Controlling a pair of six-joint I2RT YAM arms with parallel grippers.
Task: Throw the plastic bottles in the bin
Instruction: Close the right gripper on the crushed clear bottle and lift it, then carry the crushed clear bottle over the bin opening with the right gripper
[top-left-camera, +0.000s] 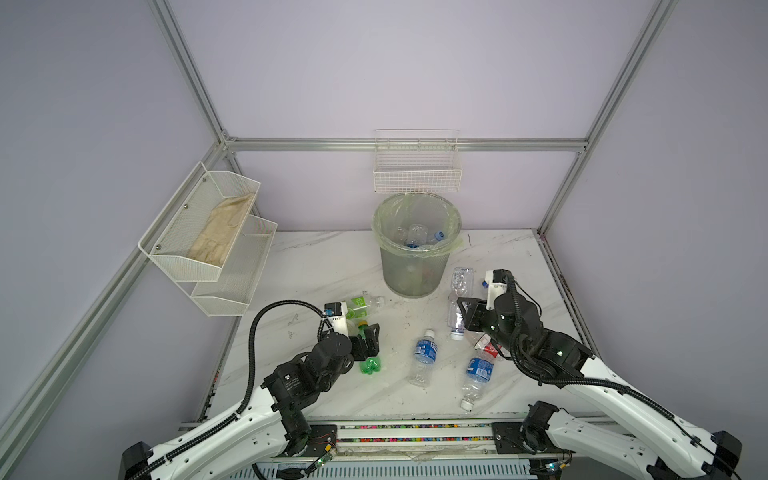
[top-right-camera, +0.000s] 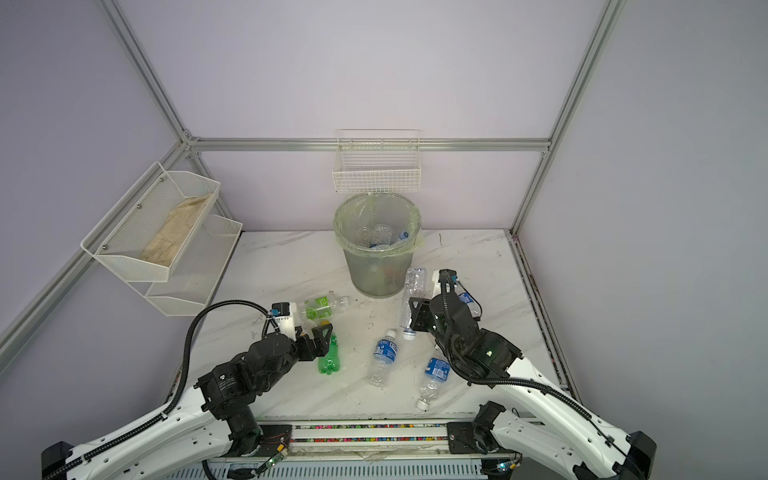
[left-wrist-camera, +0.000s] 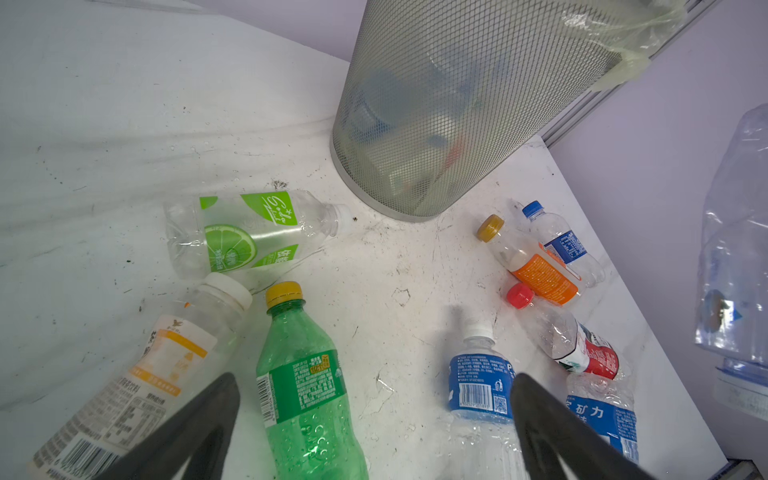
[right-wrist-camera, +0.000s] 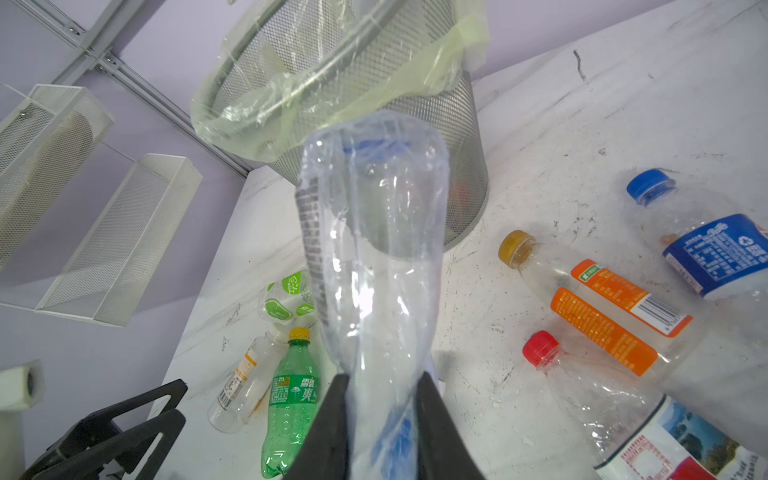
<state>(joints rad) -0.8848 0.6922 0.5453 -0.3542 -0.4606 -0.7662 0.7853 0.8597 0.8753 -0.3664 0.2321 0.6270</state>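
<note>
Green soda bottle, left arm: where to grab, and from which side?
Take the green bottle across its labelled middle, from straight above. It lies flat on its side, cap at the far end, and the open left gripper hangs over it. The white-capped bottle lies close alongside, so probably keep that finger tight in.

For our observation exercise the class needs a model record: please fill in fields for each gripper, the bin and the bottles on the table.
Right gripper: shut on a crumpled clear plastic bottle
Left gripper: open, over the green soda bottle with yellow cap
Bin: round grey mesh wastebasket with pale green liner, upright, clear bottles inside
Table: white marble tabletop; eight loose bottles lie on it in the left wrist view
</note>
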